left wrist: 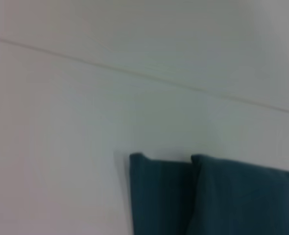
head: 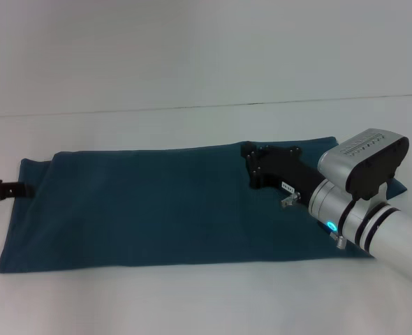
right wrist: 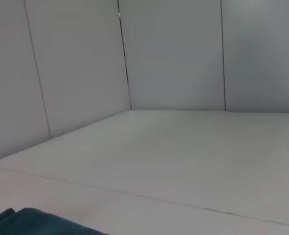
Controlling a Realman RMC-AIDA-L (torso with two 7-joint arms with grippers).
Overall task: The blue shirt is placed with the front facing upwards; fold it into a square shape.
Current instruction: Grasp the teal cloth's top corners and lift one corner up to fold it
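The blue shirt (head: 157, 206) lies flat on the white table as a long, wide rectangle with no print showing. My right gripper (head: 256, 166) hovers low over the shirt's right part, near its far edge, pointing left. My left gripper (head: 2, 190) shows only as a black piece at the picture's left side, right at the shirt's left edge. In the left wrist view a corner of the blue shirt (left wrist: 223, 196) shows two layers side by side. A small bit of the blue shirt (right wrist: 32, 223) shows in the right wrist view.
The white table (head: 192, 300) runs on all sides of the shirt. A seam (head: 192, 108) crosses it behind the shirt. White wall panels (right wrist: 174, 54) stand at the far end.
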